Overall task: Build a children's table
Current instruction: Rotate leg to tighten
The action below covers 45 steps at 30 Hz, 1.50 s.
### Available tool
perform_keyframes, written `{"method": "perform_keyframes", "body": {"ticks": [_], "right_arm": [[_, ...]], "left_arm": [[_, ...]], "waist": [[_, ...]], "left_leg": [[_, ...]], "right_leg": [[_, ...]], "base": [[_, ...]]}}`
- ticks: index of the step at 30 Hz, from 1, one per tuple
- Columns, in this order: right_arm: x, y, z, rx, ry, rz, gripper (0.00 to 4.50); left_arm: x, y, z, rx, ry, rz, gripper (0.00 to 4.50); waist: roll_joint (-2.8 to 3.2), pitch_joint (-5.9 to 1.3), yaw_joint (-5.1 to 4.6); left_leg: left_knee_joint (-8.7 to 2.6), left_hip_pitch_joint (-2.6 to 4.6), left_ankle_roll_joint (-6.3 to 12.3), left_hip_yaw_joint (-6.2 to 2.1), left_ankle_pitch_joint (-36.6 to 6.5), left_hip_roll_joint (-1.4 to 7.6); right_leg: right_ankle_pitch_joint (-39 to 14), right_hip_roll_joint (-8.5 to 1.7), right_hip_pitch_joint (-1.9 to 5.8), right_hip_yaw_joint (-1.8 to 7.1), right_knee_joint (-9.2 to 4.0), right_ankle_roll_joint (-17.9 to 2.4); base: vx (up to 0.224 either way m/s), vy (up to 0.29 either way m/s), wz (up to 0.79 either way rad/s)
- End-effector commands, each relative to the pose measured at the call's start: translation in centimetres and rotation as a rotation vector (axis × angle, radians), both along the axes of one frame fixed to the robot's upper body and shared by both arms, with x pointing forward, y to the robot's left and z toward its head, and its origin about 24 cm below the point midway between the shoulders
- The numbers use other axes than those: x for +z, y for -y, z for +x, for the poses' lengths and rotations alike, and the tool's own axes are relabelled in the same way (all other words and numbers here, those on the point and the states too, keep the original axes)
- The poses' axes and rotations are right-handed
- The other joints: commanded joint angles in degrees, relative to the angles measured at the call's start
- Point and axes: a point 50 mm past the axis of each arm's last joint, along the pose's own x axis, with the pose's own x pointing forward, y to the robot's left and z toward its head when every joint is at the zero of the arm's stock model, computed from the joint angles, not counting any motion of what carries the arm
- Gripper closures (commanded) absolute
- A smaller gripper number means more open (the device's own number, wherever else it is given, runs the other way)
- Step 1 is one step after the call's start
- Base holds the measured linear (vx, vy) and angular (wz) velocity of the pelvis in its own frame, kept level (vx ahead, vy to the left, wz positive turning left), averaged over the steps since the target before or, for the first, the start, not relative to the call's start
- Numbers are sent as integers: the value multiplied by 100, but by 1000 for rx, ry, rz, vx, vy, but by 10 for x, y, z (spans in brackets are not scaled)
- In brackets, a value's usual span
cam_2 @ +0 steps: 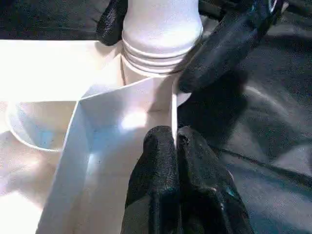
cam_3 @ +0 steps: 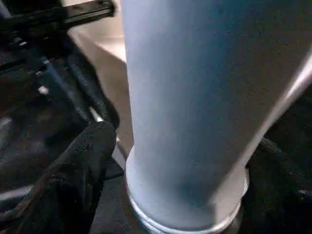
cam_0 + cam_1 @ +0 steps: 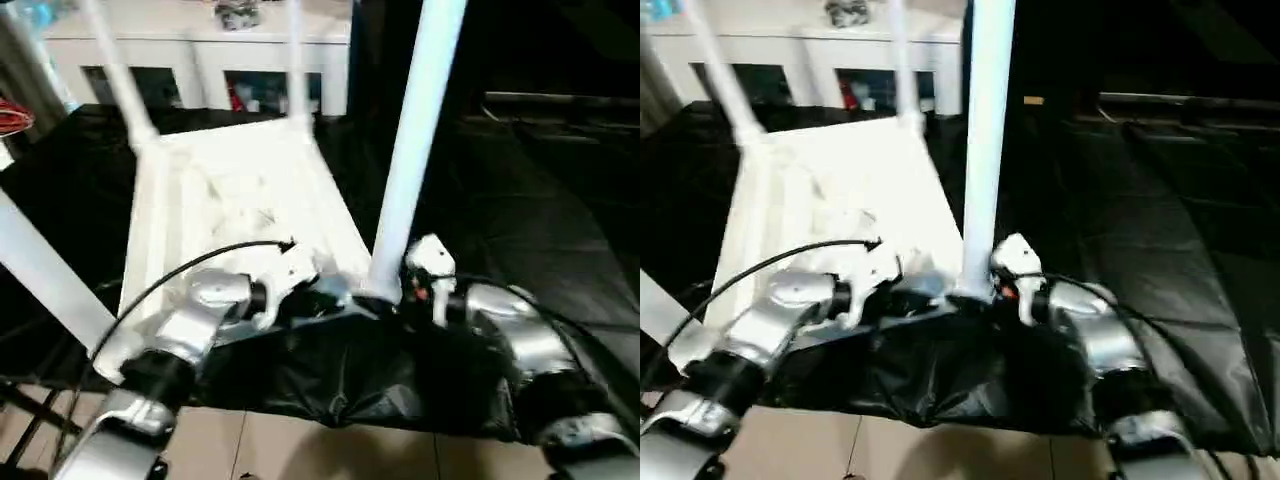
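Left gripper (image 1: 174, 146) fingers pinch the tabletop (image 3: 240, 200) rim; right gripper (image 1: 156, 34) fingers spread around the upright leg (image 3: 410, 150) in its corner socket.

A big table with a black cloth (image 3: 560, 230) stands on a pale tiled floor (image 3: 300, 450), and a white cabinet (image 3: 200, 60) is behind it

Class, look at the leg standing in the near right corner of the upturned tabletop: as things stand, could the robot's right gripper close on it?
Probably yes. The right gripper already straddles the leg at its base, one finger on either side, jaws open and nothing between.
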Motion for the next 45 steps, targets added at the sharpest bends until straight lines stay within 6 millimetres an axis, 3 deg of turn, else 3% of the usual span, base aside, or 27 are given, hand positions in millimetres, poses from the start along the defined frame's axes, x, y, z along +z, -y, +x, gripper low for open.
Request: {"method": "perform_keyframes", "body": {"ticks": [1,12,18,21,24,25,28,31,35,36,39,45], "right_arm": [[4,-4,-4,85,15,1,80],[5,-1,-9,144,-15,-1,165],[-1,-6,-12,131,-27,9,180],[-11,-10,-2,-64,-9,5,181],[-22,-14,12,-341,6,-14,182],[-22,-14,12,-341,6,-14,182],[-30,-30,19,-524,-16,4,183],[-30,-49,24,-608,-30,17,183],[-24,-64,26,-581,-19,58,183],[-22,-66,26,-554,-14,77,148],[-20,-65,24,-490,-2,88,113],[-15,-47,21,-382,39,55,69]], "left_arm": [[13,7,-1,-67,51,-45,450],[13,-2,-4,-97,36,-32,450],[12,-1,-3,-68,45,-27,450],[12,4,6,35,68,-34,450],[14,17,15,121,93,-50,450],[14,17,15,121,93,-50,450],[15,38,22,196,117,-58,450],[16,56,25,254,125,-73,450],[16,66,24,255,133,-87,450],[16,67,24,254,133,-89,450],[16,64,21,223,132,-95,450],[13,50,17,166,118,-92,450]], "waist": [[-68,-395,7],[-78,-400,35],[-83,-401,52],[-82,-394,28],[-84,-369,-66],[-77,-369,-99],[-50,-378,-172],[-53,-397,-186],[-57,-412,-166],[-59,-418,-157],[-68,-414,-141],[-79,-402,-140]], "left_leg": [[-373,51,443,-42,-1311,220],[-365,47,457,-41,-1196,217],[-363,49,440,-39,-1182,212],[-375,48,376,-47,-1213,209],[-410,38,150,-75,-1456,173],[-418,63,78,-86,-1555,177],[-399,64,137,-73,-1613,164],[-391,54,144,-69,-1444,158],[-368,39,287,-56,-1292,147],[-364,33,347,-53,-1217,151],[-361,31,442,-47,-1151,156],[-366,31,472,-51,-1254,166]], "right_leg": [[-1286,-285,299,222,-378,-1381],[-1243,-289,296,219,-364,-1397],[-1270,-290,297,222,-368,-1369],[-1351,-293,288,225,-380,-1337],[-1909,-303,287,213,-427,-1157],[-2050,-301,279,207,-453,-1088],[-1932,-295,247,229,-460,-1111],[-1657,-284,275,221,-440,-1173],[-1351,-290,300,219,-424,-1249],[-1232,-287,310,218,-413,-1269],[-1172,-288,314,212,-404,-1321],[-1321,-289,315,210,-415,-1309]], "base": [[0,0,0],[0,0,0],[0,0,0],[0,0,0],[0,0,0],[0,0,0],[0,0,0],[0,0,0],[0,0,0],[0,0,0],[0,0,0],[0,0,0]]}}
